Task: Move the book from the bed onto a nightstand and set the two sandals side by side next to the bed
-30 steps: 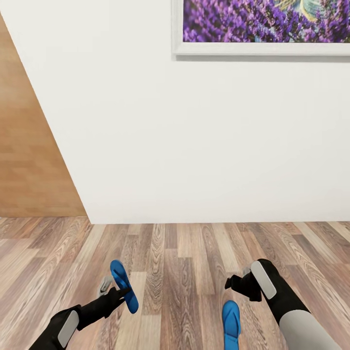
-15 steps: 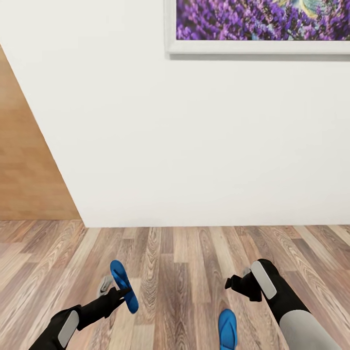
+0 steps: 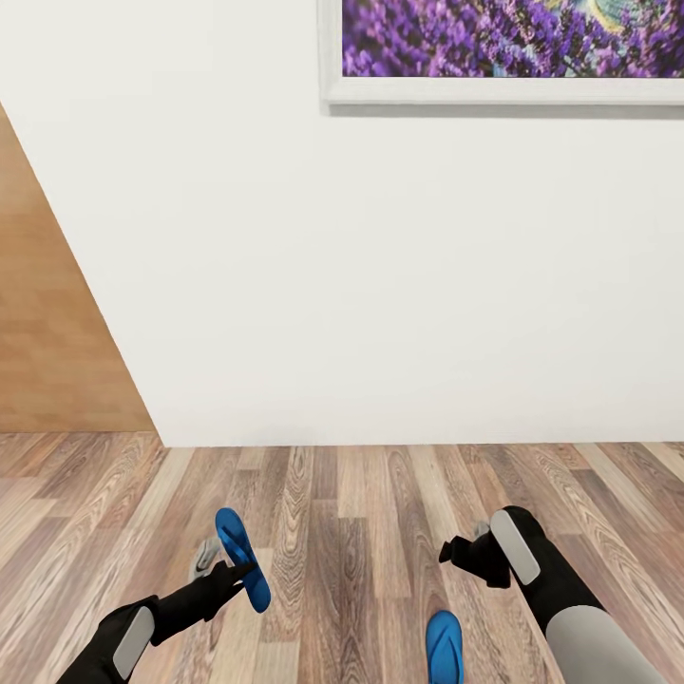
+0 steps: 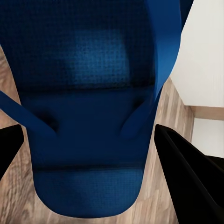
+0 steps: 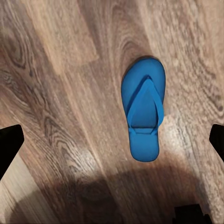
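- Second blue sandal (image 3: 444, 646) lies flat on the wood-plank floor (image 3: 351, 532), low in the head view near its lower edge, just beside the right arm; strap side up.
- From the right wrist view that sandal (image 5: 143, 108) sits alone on the planks, apart from both dark fingertips at the picture's edges.
- Right pincer (image 3: 464, 554) hangs above the floor, jaws spread wide, nothing between them; sandal is below and a bit nearer than it.
- Left pincer (image 3: 228, 573) is clamped on the first blue sandal (image 3: 241, 558), which is lifted off the floor and tilted on edge.
- Left wrist view: held sandal (image 4: 91, 102) very close, sole and strap visible, black fingers (image 4: 186, 172) at either side of it.
- The two sandals are well apart, one in the air on the left, one on the floor on the right.
- Beyond the arms, bare plank floor runs to a white wall (image 3: 380, 266).
- Wood-toned panel (image 3: 47, 332) stands at the wall's left edge.
- High on the wall, a white-framed picture of purple flowers (image 3: 503, 47), cut by the top edge.
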